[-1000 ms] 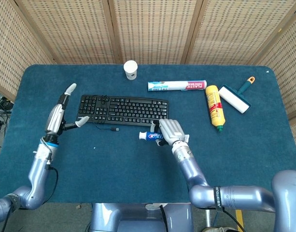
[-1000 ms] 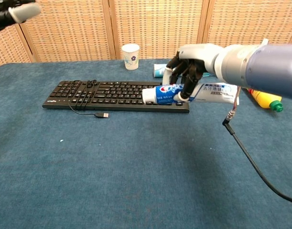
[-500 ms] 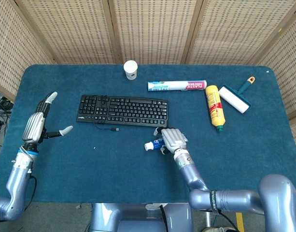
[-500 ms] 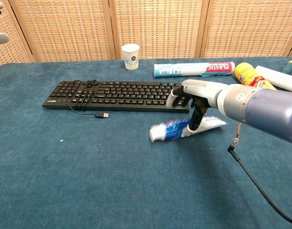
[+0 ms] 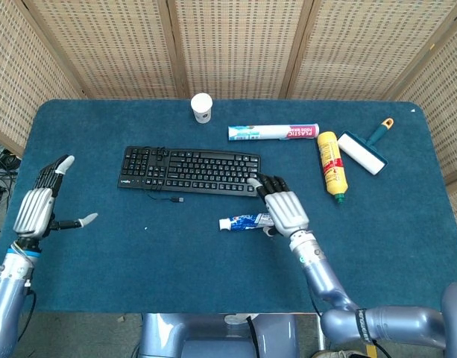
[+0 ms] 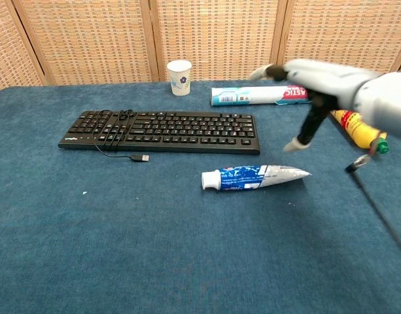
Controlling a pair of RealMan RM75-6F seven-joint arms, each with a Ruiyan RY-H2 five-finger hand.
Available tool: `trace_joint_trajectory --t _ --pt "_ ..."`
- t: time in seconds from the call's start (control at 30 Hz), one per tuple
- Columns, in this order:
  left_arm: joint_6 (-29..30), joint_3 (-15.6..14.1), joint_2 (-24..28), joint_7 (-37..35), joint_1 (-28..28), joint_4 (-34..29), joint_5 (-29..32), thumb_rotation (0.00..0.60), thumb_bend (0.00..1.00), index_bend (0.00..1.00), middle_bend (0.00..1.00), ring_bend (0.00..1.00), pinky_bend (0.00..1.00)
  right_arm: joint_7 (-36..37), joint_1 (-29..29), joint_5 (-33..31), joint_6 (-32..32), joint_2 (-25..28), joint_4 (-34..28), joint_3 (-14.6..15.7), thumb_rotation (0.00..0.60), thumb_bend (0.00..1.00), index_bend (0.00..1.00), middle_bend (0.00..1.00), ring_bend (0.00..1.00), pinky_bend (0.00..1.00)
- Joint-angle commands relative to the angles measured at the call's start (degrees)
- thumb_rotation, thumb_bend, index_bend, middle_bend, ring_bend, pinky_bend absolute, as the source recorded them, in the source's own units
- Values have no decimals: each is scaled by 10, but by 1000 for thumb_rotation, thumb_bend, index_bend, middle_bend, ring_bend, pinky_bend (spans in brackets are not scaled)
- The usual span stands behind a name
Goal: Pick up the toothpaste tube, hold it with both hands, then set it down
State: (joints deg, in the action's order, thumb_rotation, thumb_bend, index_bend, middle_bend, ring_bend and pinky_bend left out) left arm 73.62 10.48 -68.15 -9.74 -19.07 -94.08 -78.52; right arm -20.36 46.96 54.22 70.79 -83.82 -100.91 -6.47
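So the blue table (image 5: 101, 291) is the big thing here, cloth-covered, with wicker screens behind it. On it, the black keyboard (image 5: 189, 170) sits toward the back left of centre, its cable trailing off the front edge. Behind and to the right there's a long white roll (image 5: 273, 133), a yellow bottle (image 5: 330, 162), a lint roller (image 5: 364, 149), and a paper cup (image 5: 201, 107) near the back edge.

The toothpaste tube (image 6: 252, 176) lies flat on the cloth just in front of the keyboard's right end, not touching it. Long axis runs left to right, cap pointing left, crimped tail pointing right.

The right hand (image 5: 282, 208) is open, fingers spread, holding nothing, hovering above the tail end of the tube and clear of it in the chest view. The left hand (image 5: 38, 209) is also open and empty, way off at the left table edge, well apart from everything.

Looks to me like the tube is set down and the task is basically wrapped. If another grab is needed, the right hand is clearly nearer, and only the keyboard edge crowds it.
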Motion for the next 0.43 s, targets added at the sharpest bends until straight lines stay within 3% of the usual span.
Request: trace_joint_trajectory --t 0.03,0.2,0.43 --pt "34 -41 35 56 39 -36 -22 553 0 0 0 0 0 31 -86 160 114 75 -3 80 600 0 0 0 0 0" --pt "80 -79 51 96 83 -51 -49 593 0 0 0 0 0 71 -160 256 188 104 53 138 600 0 0 0 0 0" --pt "121 -104 57 92 119 -43 -75 600 0 0 0 0 0 71 -231 301 254 107 101 156 600 0 0 0 0 0"
